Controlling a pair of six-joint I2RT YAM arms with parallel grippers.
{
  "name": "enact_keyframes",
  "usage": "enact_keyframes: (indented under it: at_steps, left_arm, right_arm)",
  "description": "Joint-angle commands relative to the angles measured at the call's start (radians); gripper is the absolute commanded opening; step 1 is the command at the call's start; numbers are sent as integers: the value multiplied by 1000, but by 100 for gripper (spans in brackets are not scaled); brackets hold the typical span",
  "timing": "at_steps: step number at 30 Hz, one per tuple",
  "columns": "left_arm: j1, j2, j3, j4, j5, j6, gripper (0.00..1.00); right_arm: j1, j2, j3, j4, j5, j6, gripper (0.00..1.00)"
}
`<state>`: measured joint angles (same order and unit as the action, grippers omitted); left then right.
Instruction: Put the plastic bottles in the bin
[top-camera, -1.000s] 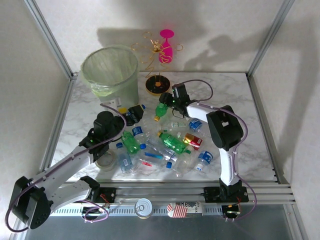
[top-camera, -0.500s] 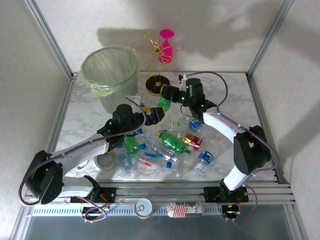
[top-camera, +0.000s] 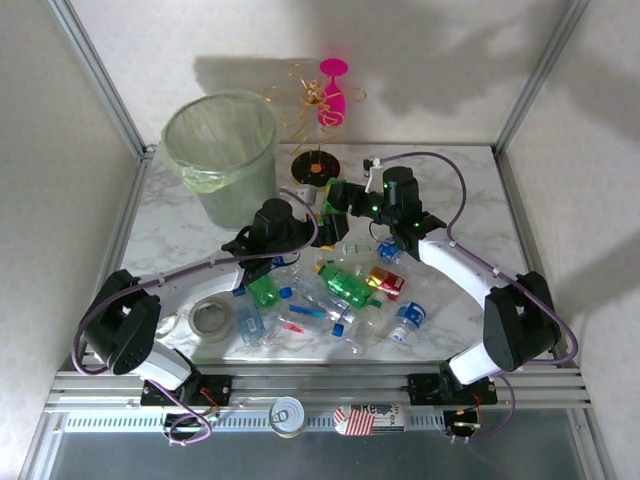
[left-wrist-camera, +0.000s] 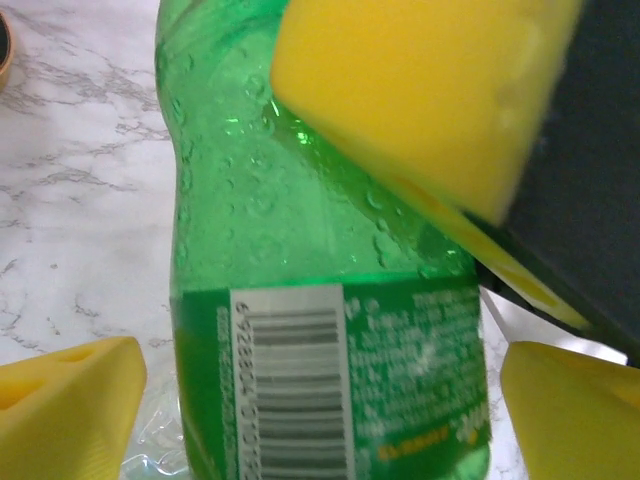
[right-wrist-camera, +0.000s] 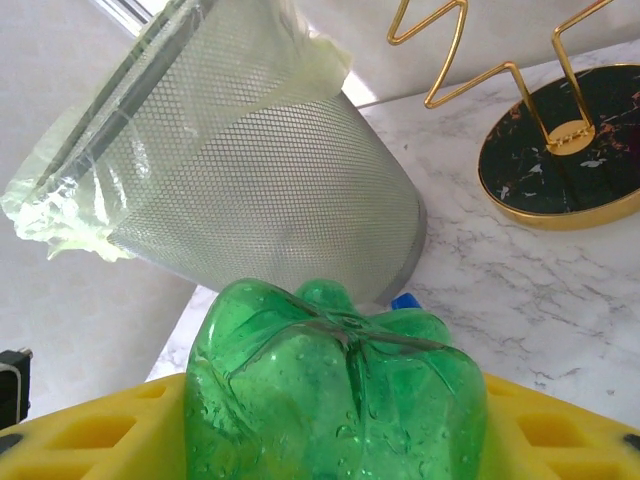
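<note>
The right gripper (top-camera: 336, 197) is clamped on a green bottle (right-wrist-camera: 335, 390) near its base, above the tabletop's far middle, near the bin (top-camera: 238, 190) in the far left corner. The left gripper (left-wrist-camera: 320, 400) has its fingers apart either side of that bottle's label. Other bottles (top-camera: 345, 285) lie heaped toward the near edge

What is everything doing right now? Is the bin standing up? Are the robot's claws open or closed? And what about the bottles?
left gripper: open, one finger on each side of the green bottle.
right gripper: shut on the green bottle.
green bottle: clamped by the right gripper.
bin: upright, top open, bag-lined.
other bottles: lying on the table.
pink goblet: upside down on the gold stand.
tape roll: lying flat.
</note>
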<state>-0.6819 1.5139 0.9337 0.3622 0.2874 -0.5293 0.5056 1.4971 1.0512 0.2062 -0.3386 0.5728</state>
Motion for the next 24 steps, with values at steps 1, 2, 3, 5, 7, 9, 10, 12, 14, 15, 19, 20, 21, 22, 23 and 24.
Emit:
enact_keyframes:
  at_steps: [1,2,3,5,7,9,10,12,14,15,19,20,21,22,23,24]
  left_arm:
    - [-8,5,33,17,-24,28,86]
    - [-8,10,35,22,-23,29,83]
    - [-8,15,39,23,-20,30,81]
    - [-8,25,48,24,-10,32,75]
    - [-8,32,52,26,-1,32,70]
    - [-8,34,55,23,1,35,66]
    - [-8,34,56,20,1,35,63]
    - [-8,29,56,17,-3,37,58]
    - [-7,17,54,15,-18,35,56]
    - [-7,11,54,12,-28,36,55]
    - [-6,-21,62,-10,-73,51,54]
    - [-3,-28,63,-16,-82,55,54]
    - [-2,-36,65,-23,-91,58,54]
    - [2,-43,66,-29,-95,63,53]
    - [6,-51,69,-31,-98,67,53]
    - [11,-57,72,-31,-102,70,53]
  right_arm:
    - [-5,-39,-13,35,-29,8,49]
    - [-5,-42,-15,36,-34,11,49]
    - [-5,-44,-15,38,-38,14,49]
    - [-4,-48,-12,39,-49,19,49]
    - [-4,-52,-10,39,-54,22,50]
    - [-4,-57,-9,36,-50,24,50]
    - [-4,-59,-9,35,-49,25,51]
    - [-5,-63,-6,33,-48,27,53]
    - [-5,-67,10,15,-41,18,63]
    - [-5,-71,20,-4,-24,14,71]
    - [-27,-110,45,-51,36,-11,93]
    - [-36,-121,45,-56,44,-14,96]
    - [-47,-135,45,-61,48,-16,98]
    - [-60,-152,42,-65,52,-16,99]
    - [-73,-168,34,-67,57,-18,99]
    - [-84,-180,26,-69,64,-23,99]
